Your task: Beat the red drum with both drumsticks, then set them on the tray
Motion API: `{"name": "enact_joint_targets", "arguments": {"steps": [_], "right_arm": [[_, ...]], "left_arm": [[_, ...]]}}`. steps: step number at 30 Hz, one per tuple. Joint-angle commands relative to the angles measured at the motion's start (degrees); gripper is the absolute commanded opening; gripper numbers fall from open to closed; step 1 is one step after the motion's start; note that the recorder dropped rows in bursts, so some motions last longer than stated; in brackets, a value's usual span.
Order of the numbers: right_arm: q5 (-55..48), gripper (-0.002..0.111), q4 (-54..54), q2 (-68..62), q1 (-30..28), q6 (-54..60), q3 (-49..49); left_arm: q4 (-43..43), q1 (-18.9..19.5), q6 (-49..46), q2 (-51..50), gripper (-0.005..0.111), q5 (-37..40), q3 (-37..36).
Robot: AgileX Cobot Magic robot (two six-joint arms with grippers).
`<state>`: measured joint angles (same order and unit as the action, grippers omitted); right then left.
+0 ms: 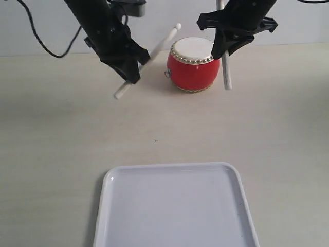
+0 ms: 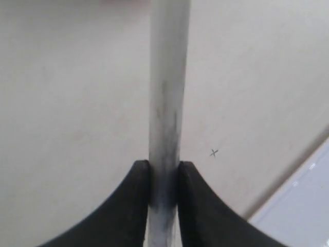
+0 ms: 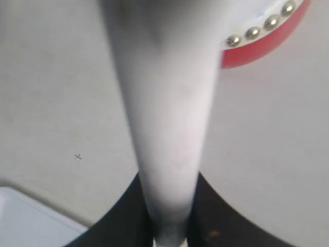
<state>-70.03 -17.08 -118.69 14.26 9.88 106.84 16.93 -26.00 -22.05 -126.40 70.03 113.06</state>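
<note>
The red drum (image 1: 192,66) stands at the back of the table, cream head up. My left gripper (image 1: 131,71) is shut on one pale drumstick (image 1: 154,51), which slants up with its rounded tip beside the drum's left rim. In the left wrist view that stick (image 2: 167,103) runs out from between the black fingers (image 2: 134,206). My right gripper (image 1: 220,49) is shut on the other drumstick (image 1: 226,74), held nearly upright just right of the drum. The right wrist view shows this stick (image 3: 169,128) close up, with the drum's studded edge (image 3: 267,41) behind. The white tray (image 1: 175,206) lies at the front.
A small cross mark (image 1: 156,140) sits on the bare beige tabletop between drum and tray. Black cables (image 1: 46,46) hang at the back left against the pale wall. A tray edge (image 2: 308,206) shows in the left wrist view.
</note>
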Motion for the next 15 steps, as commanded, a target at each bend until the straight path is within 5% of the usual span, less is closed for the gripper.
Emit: {"name": "enact_joint_targets", "arguments": {"steps": [1, 8, 15], "right_arm": [[0.1, 0.000, 3.7, 1.2, -0.3, 0.5, 0.3], [0.1, 0.000, 3.6, 1.2, -0.3, 0.4, 0.3], [0.1, 0.000, 3.4, 2.9, -0.3, -1.2, 0.3]], "left_arm": [[-0.1, -1.9, 0.3, -1.7, 0.000, -0.1, 4.0], [0.0, -1.9, -0.1, -9.3, 0.000, -0.1, 4.2], [1.7, 0.9, -0.1, -1.5, 0.000, -0.1, 4.2]]}}
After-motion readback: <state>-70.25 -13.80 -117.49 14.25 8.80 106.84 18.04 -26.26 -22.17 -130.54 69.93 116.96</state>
